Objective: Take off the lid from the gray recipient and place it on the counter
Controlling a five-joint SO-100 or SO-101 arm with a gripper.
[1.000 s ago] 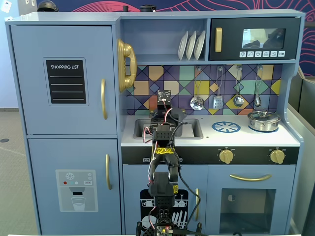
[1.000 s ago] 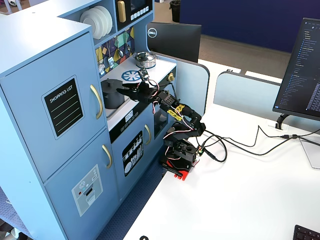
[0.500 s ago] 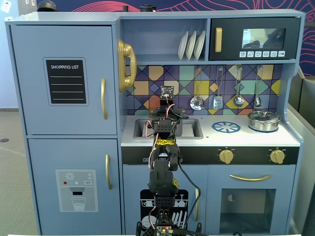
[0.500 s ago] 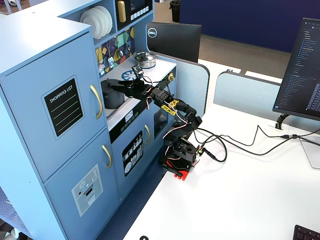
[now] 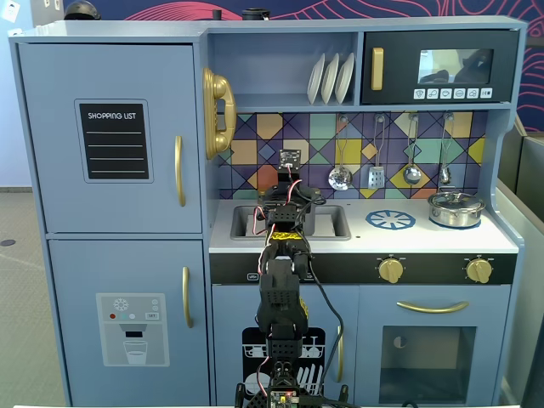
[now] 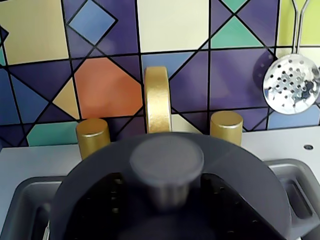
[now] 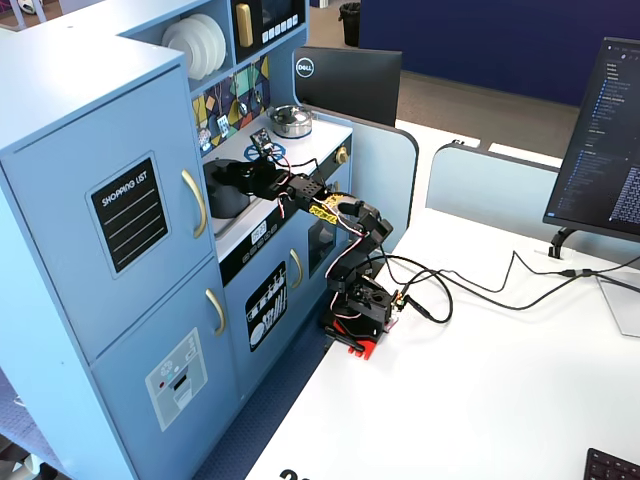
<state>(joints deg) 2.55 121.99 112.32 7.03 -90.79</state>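
Lid (image 6: 170,200) fills the lower wrist view, dark gray, its knob (image 6: 166,161) blurred and close to the lens, above the sink (image 6: 30,200) and in front of the gold faucet (image 6: 158,100). Arm (image 5: 280,293) rises from its base and reaches forward over the sink; gripper (image 5: 287,197) is at the lid. Jaw opening cannot be determined. Counter (image 5: 425,236) holds a silver pot (image 5: 456,208) at right in a fixed view.
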